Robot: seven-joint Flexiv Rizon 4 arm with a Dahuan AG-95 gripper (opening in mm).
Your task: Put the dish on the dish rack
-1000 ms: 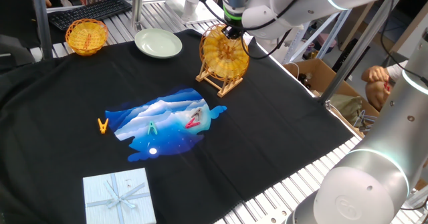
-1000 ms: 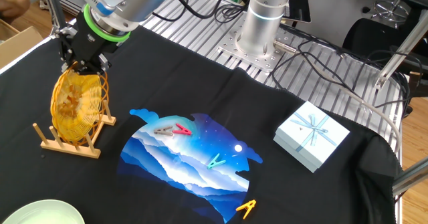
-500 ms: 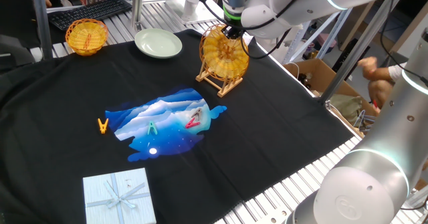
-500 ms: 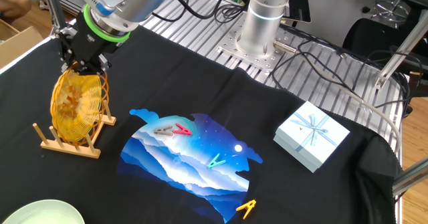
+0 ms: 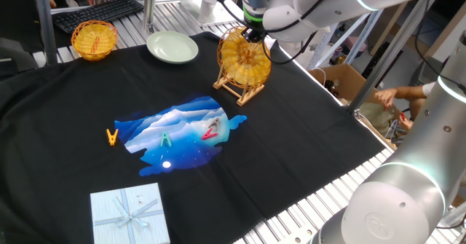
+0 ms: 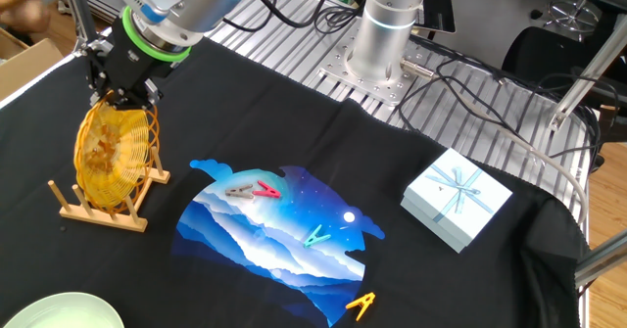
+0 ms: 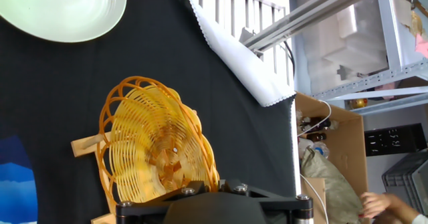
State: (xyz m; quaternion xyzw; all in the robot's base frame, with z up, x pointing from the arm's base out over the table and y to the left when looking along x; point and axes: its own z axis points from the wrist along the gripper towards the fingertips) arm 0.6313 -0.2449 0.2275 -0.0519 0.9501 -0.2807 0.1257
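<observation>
The golden yellow woven dish (image 5: 244, 58) stands upright on edge between the pegs of the small light-wood dish rack (image 5: 237, 91) at the far side of the black cloth. It also shows in the other fixed view (image 6: 113, 157) on the rack (image 6: 98, 213). My gripper (image 5: 251, 34) sits at the dish's top rim, also seen in the other fixed view (image 6: 122, 98). In the hand view the jaws (image 7: 221, 182) close narrowly on either side of the dish (image 7: 157, 144) rim, above the rack (image 7: 83, 147).
A pale green plate (image 5: 172, 46) and a small yellow basket (image 5: 94, 38) lie to the left of the rack. A blue mat (image 5: 182, 135) with clothespins lies mid-cloth, and an orange clothespin (image 5: 111, 136) lies beside it. A gift box (image 5: 129, 213) is in front. A person's hand (image 5: 393, 95) moves by a cardboard box (image 5: 342, 80).
The arm, dish and rack have not moved. Only the person's hand at the edge of the scene has shifted.
</observation>
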